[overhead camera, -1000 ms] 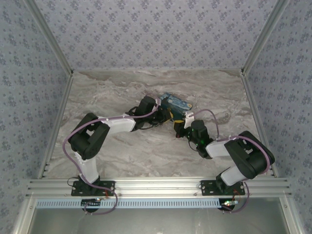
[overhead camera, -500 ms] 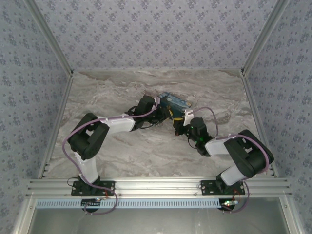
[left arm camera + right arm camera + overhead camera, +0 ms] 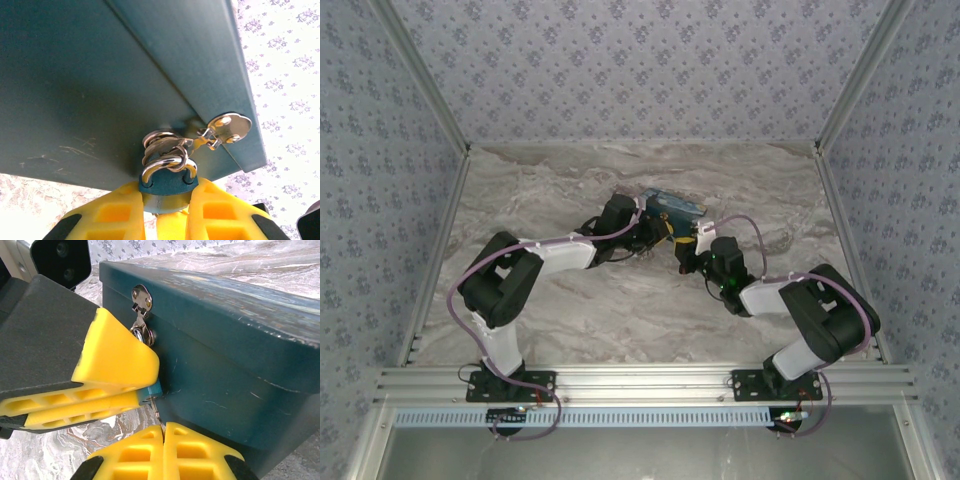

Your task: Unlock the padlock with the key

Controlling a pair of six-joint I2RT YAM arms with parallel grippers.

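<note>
Gripping padlock and key at the hasp of the box

The left jaws stand narrow, their yellow fingers pinching the blue body of the padlock from both sides. In the left wrist view the pale shackle rises out of that body and passes through a metal ring on the wall of the dark teal box. A small hasp plate is fixed at the box's edge, just beside the ring. The box wall shows a few light scratches.

The right jaws are shut on the key. In the right wrist view their two yellow fingers meet with no gap, and the thin metal shaft comes up out of the seam between them to the underside of the padlock. A blue corner of the padlock peeks out below the left arm's fingers. Whether the key's tip sits inside the keyhole cannot be told.

From above, the left arm and the right arm both reach toward the middle of the marble worktop. They meet at the near side of the box, where padlock and key are too small to make out
</note>
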